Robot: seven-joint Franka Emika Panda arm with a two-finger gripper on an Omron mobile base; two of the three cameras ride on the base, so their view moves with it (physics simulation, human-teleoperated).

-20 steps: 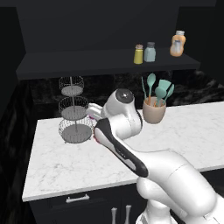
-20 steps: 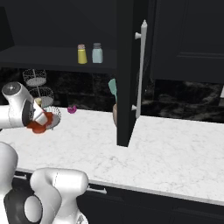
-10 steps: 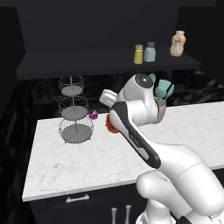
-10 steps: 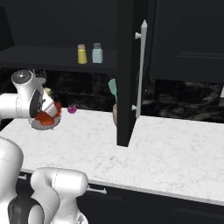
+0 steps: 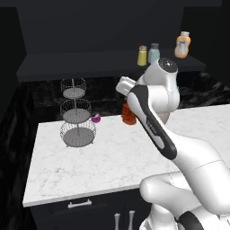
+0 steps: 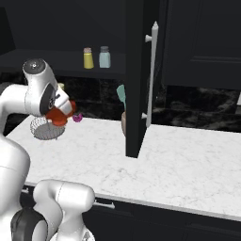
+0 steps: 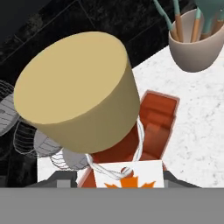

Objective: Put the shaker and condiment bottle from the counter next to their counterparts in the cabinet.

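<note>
The gripper (image 7: pixel 120 186) is pinching the bottle (image 5: pixel 129 113) near the top, its yellowish cap filling the hand view just ahead of the fingers. The bottle hangs clear of the counter (image 5: pixel 103 157), well below the cabinet (image 5: pixel 81 63) ledge. Up and away from the hand, the shaker (image 5: pixel 142 55) already stands on that ledge beside the blue-grey shaker (image 5: pixel 154 52); the orange bottle (image 5: pixel 182 45) sits further along.

Risks, as I judge them: the grip is high and most of the bottle hangs below it, so a fast swing could tip it in the jaws. Lifting short could strike the ledge edge. The utensil pot (image 7: pixel 197 41) sits close beside the hand and could be clipped.
</note>
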